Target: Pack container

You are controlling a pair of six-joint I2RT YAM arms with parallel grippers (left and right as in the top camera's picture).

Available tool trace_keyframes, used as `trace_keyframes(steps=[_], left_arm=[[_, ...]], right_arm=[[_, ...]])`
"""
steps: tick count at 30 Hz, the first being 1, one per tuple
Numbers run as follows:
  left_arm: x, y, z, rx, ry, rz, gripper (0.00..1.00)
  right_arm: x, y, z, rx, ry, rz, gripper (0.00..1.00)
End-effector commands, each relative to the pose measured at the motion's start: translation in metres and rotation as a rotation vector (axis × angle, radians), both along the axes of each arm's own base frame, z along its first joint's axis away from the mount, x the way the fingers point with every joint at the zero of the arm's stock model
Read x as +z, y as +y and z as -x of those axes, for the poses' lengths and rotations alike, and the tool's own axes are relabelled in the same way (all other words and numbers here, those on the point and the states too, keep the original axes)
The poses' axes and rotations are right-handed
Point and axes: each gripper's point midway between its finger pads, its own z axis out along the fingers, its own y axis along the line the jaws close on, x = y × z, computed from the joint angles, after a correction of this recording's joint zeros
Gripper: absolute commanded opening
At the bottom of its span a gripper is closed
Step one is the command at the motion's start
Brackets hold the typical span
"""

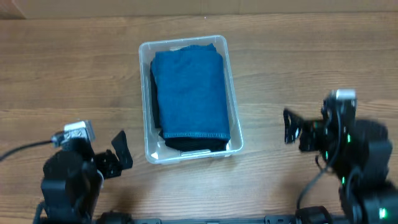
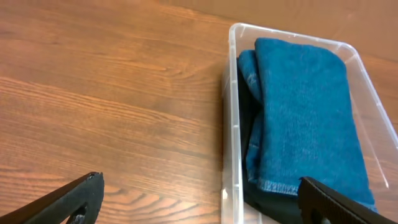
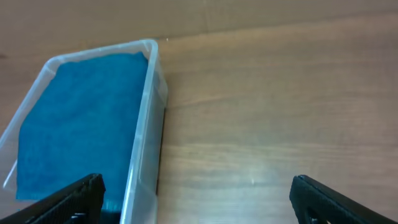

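Note:
The clear plastic container [image 1: 234, 118] stands in the middle of the wooden table. A folded blue towel [image 1: 189, 92] lies inside it on top of a dark folded cloth [image 1: 193, 144]. The container [image 2: 231, 130] and towel [image 2: 308, 118] show in the left wrist view, and the container [image 3: 144, 143] and towel [image 3: 78, 124] in the right wrist view. My left gripper [image 1: 120, 155] is open and empty, front left of the container. My right gripper [image 1: 290, 126] is open and empty, to the right of the container. The label on the bottom is hidden.
The wooden table [image 1: 74, 74] spreads to both sides of the container. A lighter strip [image 1: 199, 7] runs along the back edge. Nothing else lies on the table.

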Motion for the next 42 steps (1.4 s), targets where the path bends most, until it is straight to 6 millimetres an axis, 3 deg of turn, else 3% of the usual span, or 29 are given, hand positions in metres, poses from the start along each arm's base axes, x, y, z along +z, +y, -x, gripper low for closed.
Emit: trace_keyframes(steps=[1, 6, 14, 20, 21, 25, 26, 29, 42], left_arm=[[-0.021, 0.000, 0.015, -0.001, 0.058, 0.000, 1.00], [-0.049, 0.002, 0.039, 0.000, 0.207, -0.010, 1.00], [-0.052, 0.002, 0.041, 0.000, 0.222, -0.011, 1.00], [-0.052, 0.002, 0.041, 0.000, 0.222, -0.011, 1.00], [-0.052, 0.002, 0.041, 0.000, 0.222, -0.011, 1.00], [-0.052, 0.002, 0.041, 0.000, 0.222, -0.011, 1.00], [-0.052, 0.002, 0.041, -0.001, 0.222, -0.011, 1.00], [-0.052, 0.002, 0.041, 0.000, 0.222, -0.011, 1.00], [-0.052, 0.002, 0.041, 0.000, 0.222, -0.011, 1.00]], right_arm=[[-0.032, -0.005, 0.021, -0.026, 0.078, -0.003, 1.00], [-0.060, -0.008, 0.044, -0.027, 0.230, 0.018, 1.00], [-0.062, -0.009, 0.051, -0.024, 0.223, 0.021, 1.00], [-0.064, -0.009, 0.047, -0.019, -0.191, -0.030, 1.00], [-0.061, -0.008, 0.041, -0.014, -0.325, -0.034, 1.00], [-0.060, -0.004, 0.009, 0.036, -0.537, 0.109, 1.00], [-0.068, -0.003, 0.003, 0.047, -0.574, 0.151, 1.00], [-0.114, -0.003, -0.001, 0.059, -0.455, 0.161, 1.00], [-0.113, -0.003, -0.001, 0.059, -0.455, 0.158, 1.00]])
